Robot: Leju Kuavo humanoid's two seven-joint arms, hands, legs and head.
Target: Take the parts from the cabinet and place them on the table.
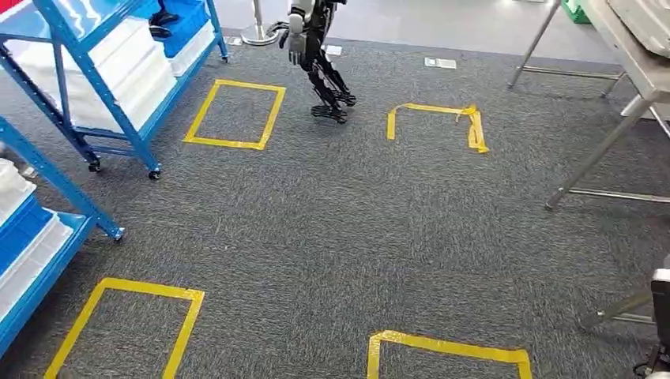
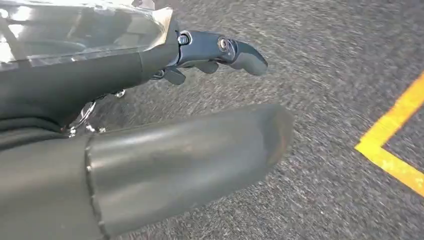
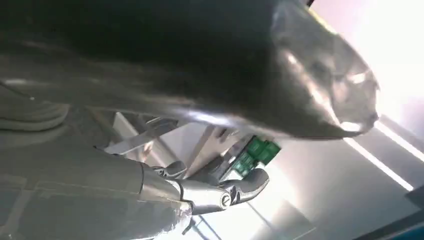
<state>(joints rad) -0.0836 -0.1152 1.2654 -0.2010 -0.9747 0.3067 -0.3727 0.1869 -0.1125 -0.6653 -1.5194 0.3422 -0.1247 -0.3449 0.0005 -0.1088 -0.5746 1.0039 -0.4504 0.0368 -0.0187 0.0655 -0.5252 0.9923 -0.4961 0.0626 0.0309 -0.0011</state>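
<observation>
Left fingers: the left hand (image 2: 150, 125) hangs over the grey carpet (image 1: 332, 229), dark fingers (image 2: 220, 50) extended and apart, nothing between them.
Right fingers: the right hand (image 3: 200, 192) shows extended fingers (image 3: 250, 182); whether they hold anything cannot be told, the view is glare-ridden.
Parts: none visible in either hand; they presumably sit in the white bins (image 1: 126, 71) on the blue cabinet (image 1: 95, 79), off to the left.
Bench: a metal-legged bench (image 1: 632, 79) stands well apart at the right.
Risk, walking: a loose, rumpled yellow tape outline (image 1: 470, 122) could snag a foot.
Risk, traffic: another humanoid robot (image 1: 316, 55) stands near the cabinet; approaching could bring a collision.
</observation>
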